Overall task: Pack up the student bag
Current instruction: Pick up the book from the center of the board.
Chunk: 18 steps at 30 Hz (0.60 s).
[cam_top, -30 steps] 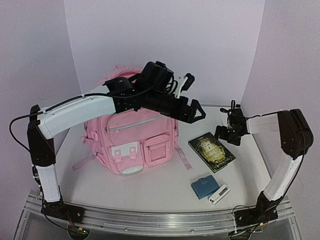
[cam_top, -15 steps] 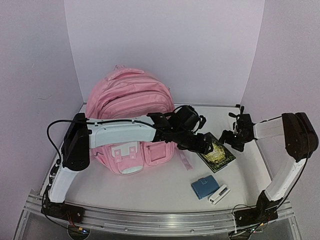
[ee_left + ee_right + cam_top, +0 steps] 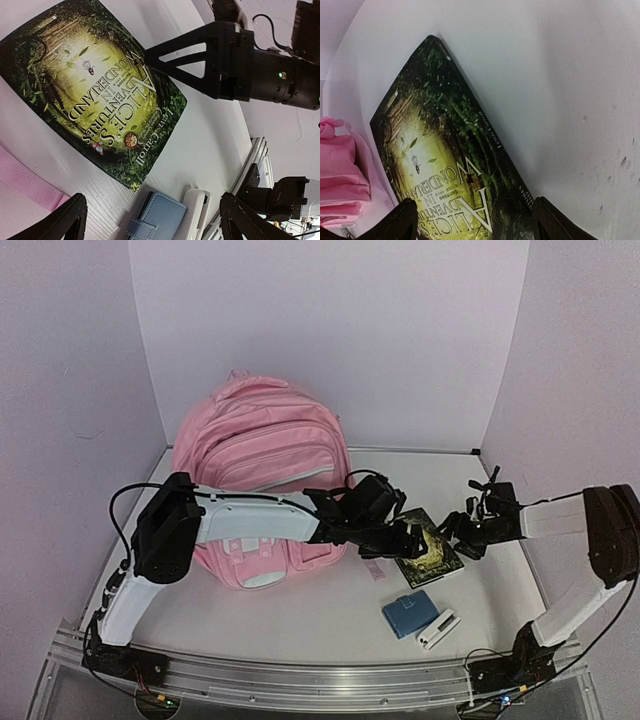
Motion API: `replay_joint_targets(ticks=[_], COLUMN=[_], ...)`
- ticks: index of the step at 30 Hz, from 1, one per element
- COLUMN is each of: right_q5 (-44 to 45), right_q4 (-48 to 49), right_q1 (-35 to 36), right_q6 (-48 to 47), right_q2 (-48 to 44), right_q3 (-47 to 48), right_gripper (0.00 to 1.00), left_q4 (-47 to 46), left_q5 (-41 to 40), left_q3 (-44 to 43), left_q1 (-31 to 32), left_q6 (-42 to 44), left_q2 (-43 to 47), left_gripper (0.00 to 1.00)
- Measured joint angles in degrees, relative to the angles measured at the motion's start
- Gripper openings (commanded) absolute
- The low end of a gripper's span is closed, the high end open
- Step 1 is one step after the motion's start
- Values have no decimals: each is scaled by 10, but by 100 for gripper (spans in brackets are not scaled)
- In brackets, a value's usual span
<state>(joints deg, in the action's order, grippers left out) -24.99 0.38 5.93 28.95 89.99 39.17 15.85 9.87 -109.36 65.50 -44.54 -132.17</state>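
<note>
Light-pink student bag (image 3: 255,440) (standing upright).

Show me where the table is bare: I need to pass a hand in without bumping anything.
Bare table lies in front of the student bag, left of the blue wallet. Another patch lies behind the book, in the far right corner. Crowded: around the book, where the left gripper and right gripper sit close.
</note>
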Motion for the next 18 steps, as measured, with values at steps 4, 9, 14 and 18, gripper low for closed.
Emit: replay_joint_targets(ticks=[4,9,14,18], right_q5=[-23,-24,-23,-24], right_q4=[-3,-2,-1,2], right_q1=[0,0,0,0], right_q6=[16,27,27,26], right_q2=[-48,-63,-48,-41], right_q3=[-35,-40,-39,-34], right_gripper=[78,78,77,76], left_q4=[-21,-33,-47,-70], left_q5=[8,18,26,39], left_q3=[11,35,40,36], left_q1=[0,-3,-9,-13], left_q6=[-19,-51,-80,-97], left_q2=[-10,-26,-48,-58], left_gripper=[93,93,92,92])
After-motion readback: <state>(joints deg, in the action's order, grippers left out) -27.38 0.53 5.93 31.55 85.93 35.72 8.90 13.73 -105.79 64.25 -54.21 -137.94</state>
